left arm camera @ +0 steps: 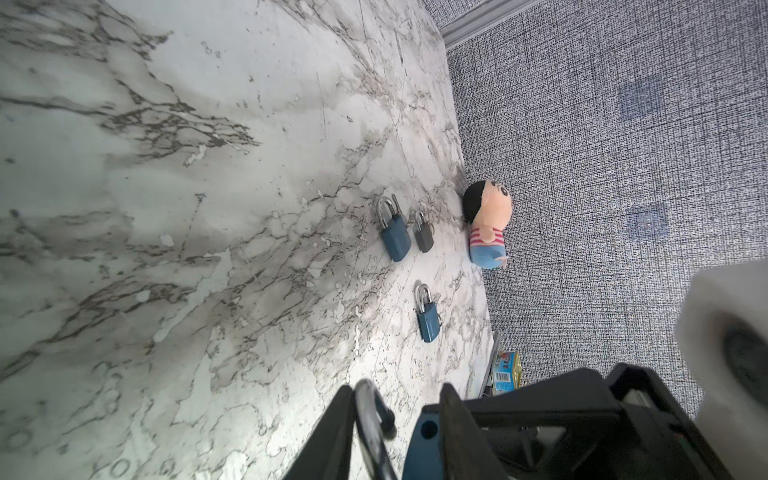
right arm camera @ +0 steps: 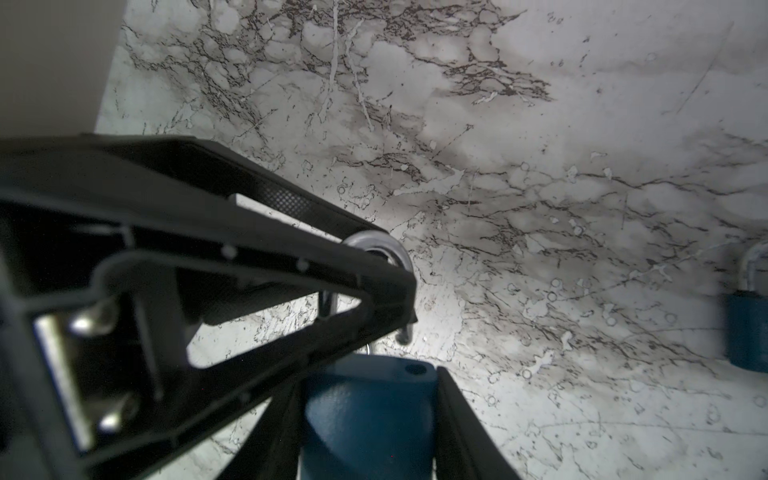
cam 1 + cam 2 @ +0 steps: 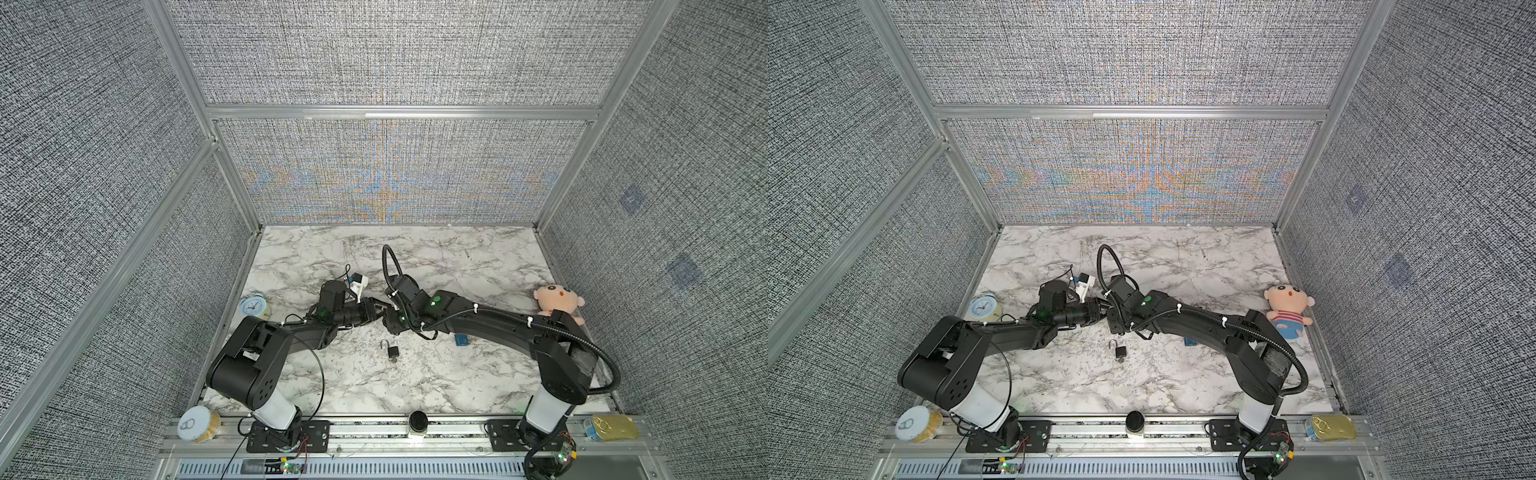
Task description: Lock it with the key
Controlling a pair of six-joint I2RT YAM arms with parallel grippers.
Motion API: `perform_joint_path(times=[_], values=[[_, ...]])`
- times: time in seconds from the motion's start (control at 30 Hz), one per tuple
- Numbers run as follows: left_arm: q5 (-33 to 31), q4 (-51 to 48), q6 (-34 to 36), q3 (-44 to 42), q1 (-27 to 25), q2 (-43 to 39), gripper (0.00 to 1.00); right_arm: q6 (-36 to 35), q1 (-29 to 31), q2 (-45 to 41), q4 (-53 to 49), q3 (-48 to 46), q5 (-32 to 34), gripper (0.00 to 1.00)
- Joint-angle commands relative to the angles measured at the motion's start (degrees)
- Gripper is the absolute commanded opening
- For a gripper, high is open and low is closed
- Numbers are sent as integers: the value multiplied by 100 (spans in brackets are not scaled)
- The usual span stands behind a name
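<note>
**Marble table (image 3: pixel 436 386), left to right.** An alarm clock (image 3: pixel 252 306) stands at the left edge. At centre, raised off the table, the left gripper (image 2: pixel 392 270) has its jaws drawn nearly together about the silver shackle (image 2: pixel 374 243) of the blue padlock (image 2: pixel 368 415). The shackle's free end stands out of its hole. The right gripper (image 2: pixel 370 384) is clamped on that padlock's body. Just in front, a black padlock (image 3: pixel 392 351) lies on the table with its shackle open. Farther right, the left wrist view shows a second blue padlock (image 1: pixel 395 237), a grey padlock (image 1: pixel 424 237) and a third blue padlock (image 1: pixel 428 318) lying near the plush doll (image 3: pixel 559 303) at the right wall.
</note>
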Motion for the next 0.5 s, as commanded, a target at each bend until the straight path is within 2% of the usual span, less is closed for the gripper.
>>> perform_joint_path(times=[0.0,0.3,0.43,0.47], values=[[145,352,-77,27,-18,59,29,-35,6,-54,177,61,23,38],[254,651,-217,-23,-35,231,0,-71,15,-56,430,-61,-133,39],[272,804,-324,-87,-36,215,0,-59,7,-25,529,-103,-196,40],[263,806,-343,-91,-36,187,0,-68,6,-42,588,-142,-229,47]])
